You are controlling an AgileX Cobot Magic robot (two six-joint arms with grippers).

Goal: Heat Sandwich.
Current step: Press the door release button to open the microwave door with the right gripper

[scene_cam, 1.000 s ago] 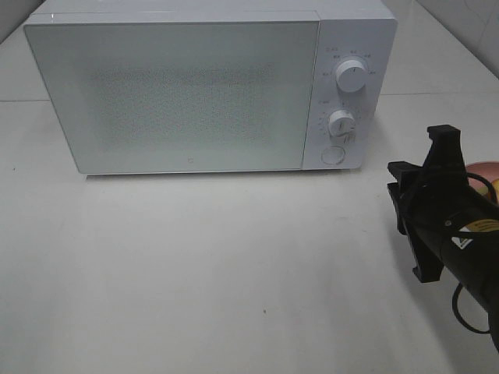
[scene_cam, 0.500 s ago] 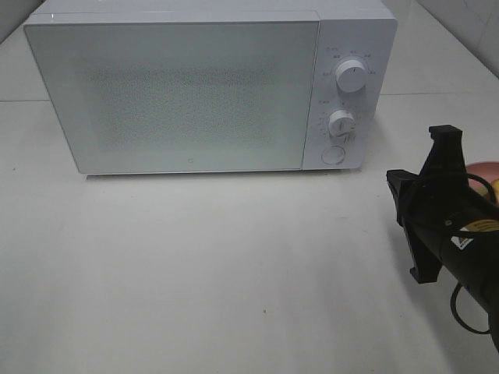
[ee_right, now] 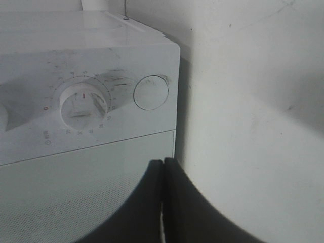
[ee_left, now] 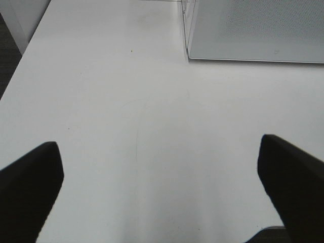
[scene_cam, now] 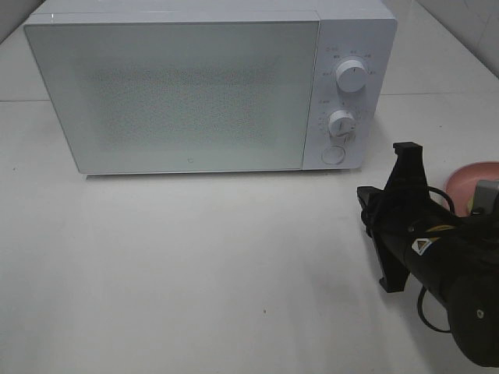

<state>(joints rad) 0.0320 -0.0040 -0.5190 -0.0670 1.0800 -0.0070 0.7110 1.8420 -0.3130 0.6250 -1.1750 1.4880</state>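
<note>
Microwave (scene_cam: 195,93) closed; right hand (ee_right: 163,167) clenched empty near its round button (ee_right: 151,93); left hand (ee_left: 158,144) spread wide.

The right hand (ee_right: 163,166) has moved left over the counter (scene_cam: 195,273), and it now sits nearer the microwave (scene_cam: 171,93), by the corner with the knobs. Its two fingers have closed tight together. More of the pink plate (scene_cam: 468,181) shows behind it now.
</note>
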